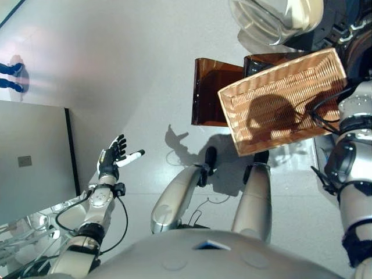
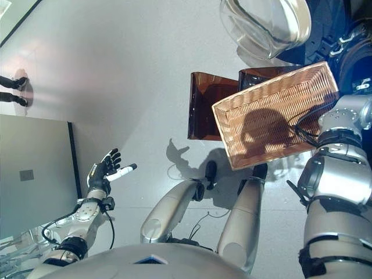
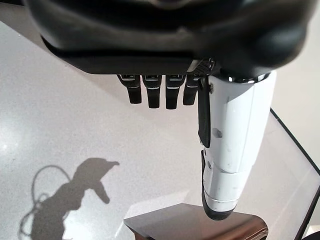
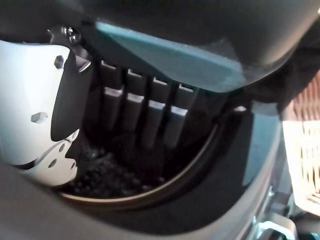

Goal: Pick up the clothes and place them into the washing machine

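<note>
The wicker basket (image 1: 279,78) rests tilted on the dark brown box (image 1: 209,93) and holds no clothes. My right arm reaches past the basket into the dark washing machine (image 1: 349,26). In the right wrist view my right hand (image 4: 150,115) is inside the round drum opening, fingers partly curled, white-covered thumb apart. A dark heap of clothes (image 4: 105,175) lies in the drum just beyond the fingertips. My left hand (image 1: 108,163) is open and empty over the floor at the lower left; it also shows in the left wrist view (image 3: 155,92).
The machine's clear round door (image 1: 273,20) hangs open above the basket. A grey panel (image 1: 29,157) stands at the left. A person's shoes (image 1: 11,75) are at the far left edge. Pale floor lies between the panel and the box.
</note>
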You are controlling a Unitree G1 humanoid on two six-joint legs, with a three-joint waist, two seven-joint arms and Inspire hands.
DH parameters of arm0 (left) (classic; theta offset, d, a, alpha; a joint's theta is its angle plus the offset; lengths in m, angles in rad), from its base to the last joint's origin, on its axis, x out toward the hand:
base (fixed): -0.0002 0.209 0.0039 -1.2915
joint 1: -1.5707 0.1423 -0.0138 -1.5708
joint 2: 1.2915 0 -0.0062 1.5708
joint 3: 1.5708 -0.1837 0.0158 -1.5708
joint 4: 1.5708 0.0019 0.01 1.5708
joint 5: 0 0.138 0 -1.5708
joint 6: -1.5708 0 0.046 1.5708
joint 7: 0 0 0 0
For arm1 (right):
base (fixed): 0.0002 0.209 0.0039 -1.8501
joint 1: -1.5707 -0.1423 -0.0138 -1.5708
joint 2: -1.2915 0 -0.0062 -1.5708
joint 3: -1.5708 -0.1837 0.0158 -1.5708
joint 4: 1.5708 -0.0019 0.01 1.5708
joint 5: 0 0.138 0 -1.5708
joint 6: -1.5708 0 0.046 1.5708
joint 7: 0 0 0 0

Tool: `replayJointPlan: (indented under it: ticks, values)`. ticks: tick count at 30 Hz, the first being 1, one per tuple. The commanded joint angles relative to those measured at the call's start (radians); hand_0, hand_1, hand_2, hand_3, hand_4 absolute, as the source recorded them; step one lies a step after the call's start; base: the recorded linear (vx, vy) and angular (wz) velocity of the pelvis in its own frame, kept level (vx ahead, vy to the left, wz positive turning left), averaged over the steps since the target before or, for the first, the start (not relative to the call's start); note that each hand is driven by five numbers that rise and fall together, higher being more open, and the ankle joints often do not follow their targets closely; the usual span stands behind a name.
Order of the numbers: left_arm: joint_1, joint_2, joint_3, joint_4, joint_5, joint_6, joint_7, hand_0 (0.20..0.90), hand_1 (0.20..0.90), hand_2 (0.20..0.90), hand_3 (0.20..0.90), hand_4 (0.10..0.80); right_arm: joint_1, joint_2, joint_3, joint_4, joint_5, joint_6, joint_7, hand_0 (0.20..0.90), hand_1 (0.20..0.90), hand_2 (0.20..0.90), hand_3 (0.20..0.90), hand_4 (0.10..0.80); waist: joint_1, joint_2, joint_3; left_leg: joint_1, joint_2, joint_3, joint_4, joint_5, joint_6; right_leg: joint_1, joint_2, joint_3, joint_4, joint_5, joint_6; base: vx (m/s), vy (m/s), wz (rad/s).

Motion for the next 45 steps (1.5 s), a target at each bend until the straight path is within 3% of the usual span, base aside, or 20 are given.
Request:
replayJointPlan:
  ticks: [1,7,16,27,36,45]
  values:
    - [0.006,0.083,0.062,0.047,-0.032,-0.046,0.019,0.900,0.900,0.900,0.900,0.800,-0.029,-0.067,0.123,-0.078,-0.089,-0.038,0.126,0.900,0.900,0.900,0.900,0.800,0.020,-0.001,-0.098,-0.053,-0.030,0.003,-0.050,0.062,-0.047,0.070,0.027,-0.029,-0.066,-0.007,-0.011,0.000,0.000,0.00]
    - [0.002,0.061,0.052,0.076,-0.024,-0.028,0.007,0.900,0.900,0.900,0.900,0.800,0.076,0.067,0.095,-0.050,-0.061,-0.011,0.170,0.900,0.900,0.900,0.900,0.800,0.011,-0.039,-0.079,-0.001,-0.024,-0.009,-0.074,0.066,-0.048,0.135,0.031,-0.043,-0.112,0.007,-0.007,0.007,-0.013,0.00]
    - [0.005,0.031,0.029,0.093,-0.016,-0.006,-0.015,0.900,0.900,0.900,0.900,0.800,0.242,0.312,0.087,-0.039,0.024,0.026,0.262,0.900,0.900,0.900,0.900,0.800,0.007,-0.127,-0.061,0.148,-0.011,-0.044,-0.166,0.079,-0.051,0.311,0.023,-0.076,-0.255,0.045,0.008,0.066,-0.025,-0.04]
    - [0.012,0.029,0.034,0.141,0.034,0.013,-0.032,0.900,0.900,0.900,0.900,0.800,0.376,0.485,0.182,-0.031,-0.007,0.099,0.336,0.900,0.900,0.900,0.900,0.800,0.008,-0.189,-0.046,0.266,-0.007,-0.066,-0.231,0.093,-0.047,0.457,0.014,-0.102,-0.376,0.088,0.023,0.068,0.005,0.10]
    - [0.009,0.019,0.072,0.190,0.048,0.020,-0.018,0.900,0.900,0.900,0.900,0.800,0.504,0.557,0.227,-0.095,-0.032,0.106,0.365,0.900,0.900,0.900,0.900,0.800,-0.011,-0.233,-0.056,0.344,-0.002,-0.065,-0.269,0.089,-0.043,0.533,0.021,-0.101,-0.420,0.104,0.034,0.055,0.004,0.02]
    - [0.026,-0.032,0.151,0.325,0.077,0.022,0.002,0.900,0.900,0.900,0.900,0.800,0.813,0.531,0.268,-0.136,-0.376,0.144,0.325,0.900,0.900,0.900,0.900,0.800,-0.097,-0.292,-0.133,0.494,0.026,-0.035,-0.338,0.082,-0.043,0.661,0.037,-0.076,-0.489,0.121,0.054,0.095,-0.012,-0.13]
